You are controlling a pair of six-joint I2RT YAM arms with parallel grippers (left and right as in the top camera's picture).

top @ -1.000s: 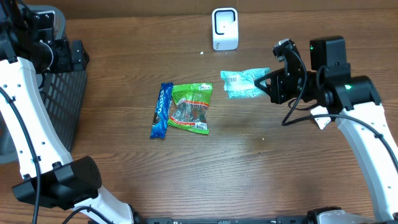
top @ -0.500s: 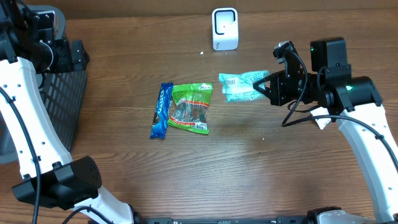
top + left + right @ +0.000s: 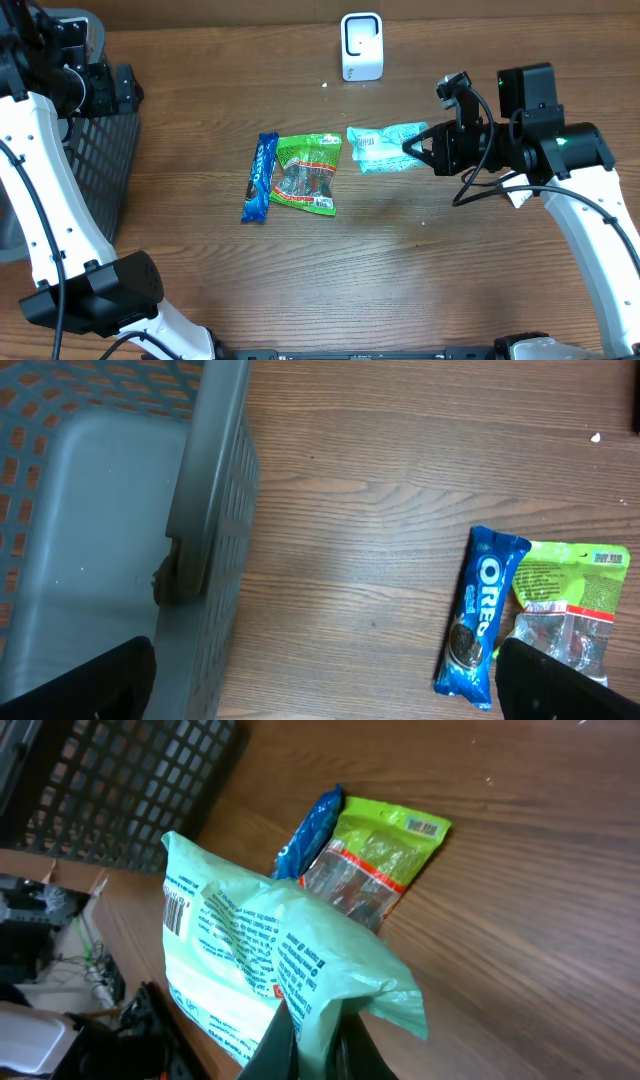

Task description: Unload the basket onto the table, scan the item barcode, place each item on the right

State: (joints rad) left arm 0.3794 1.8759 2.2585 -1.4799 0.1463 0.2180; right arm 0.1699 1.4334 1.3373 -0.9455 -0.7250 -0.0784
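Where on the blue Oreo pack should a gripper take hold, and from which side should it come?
Likely from above, jaws across the narrow width of the Oreo pack, near the end closest to the robot. It lies flat and long on the table, so only its width suits the jaws. The green packet lies close along its right side; the near end looks freest.

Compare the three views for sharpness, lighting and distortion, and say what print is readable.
Overhead: even light, sharp, print on the mint packet too small to read. Left wrist: the Oreo pack lettering is crisp; dark blurred shapes fill the bottom corners. Right wrist: scene tilted, the packet's barcode sharp, the right hand pinching it dark.
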